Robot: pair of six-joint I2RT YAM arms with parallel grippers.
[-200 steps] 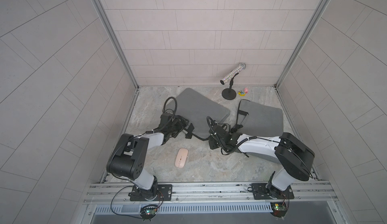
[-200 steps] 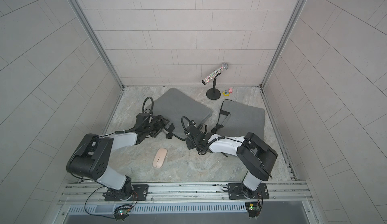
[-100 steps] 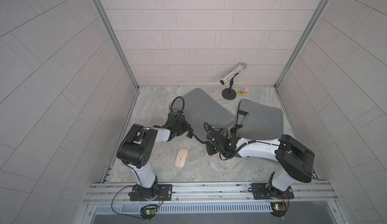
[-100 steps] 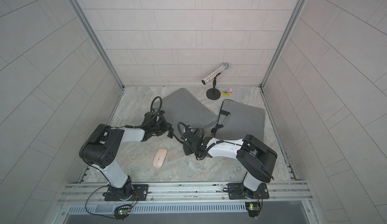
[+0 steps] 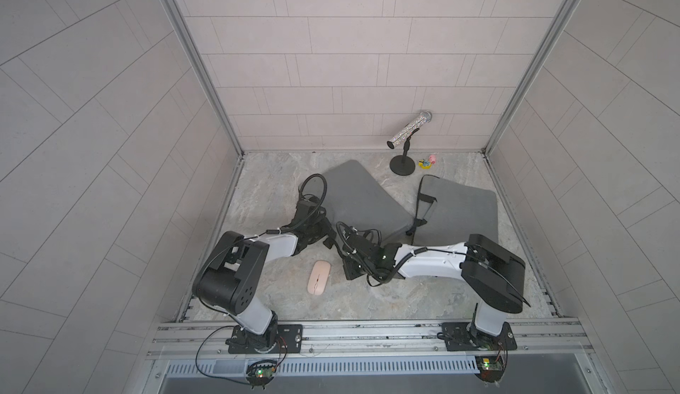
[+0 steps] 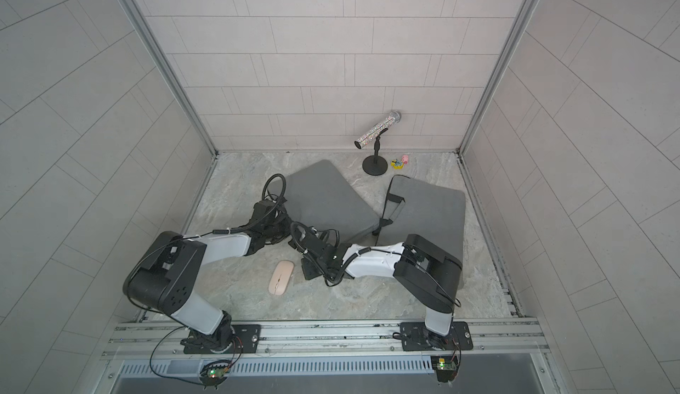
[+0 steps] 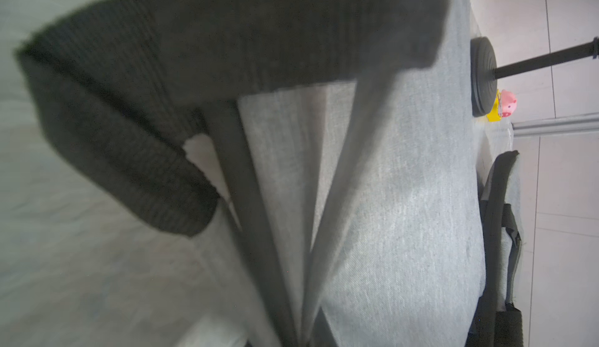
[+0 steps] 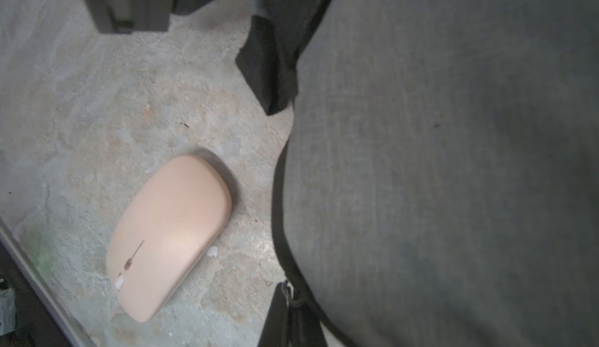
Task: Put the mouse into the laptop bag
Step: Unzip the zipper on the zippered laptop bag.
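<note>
Pink mouse (image 5: 318, 277) lies flat on the counter (image 5: 423, 300), near-centre. Nothing holds it. It sits just left of the right gripper (image 5: 351, 243) and apart from the laptop bags (image 5: 362, 197). The two bags are grey and lie separately further back: left bag humped, right bag flat.

The left gripper (image 5: 326, 231) is at the near-left edge of the left bag. In the wrist view the edge seam runs between its fingers, so it reads as clamped on the bag. The right gripper's jaws are fully closed at that bag's near edge; whether fabric is pinched, cannot tell.

Handling (judgement):
- The mouse is probably light and rigid, with a smooth, slippery shell and a low profile.
- Take it from above across the narrow waist, pads on the side walls, not the domed top.
- The bag is soft and padded, likely to sag, so the mouth needs holding open.
</note>
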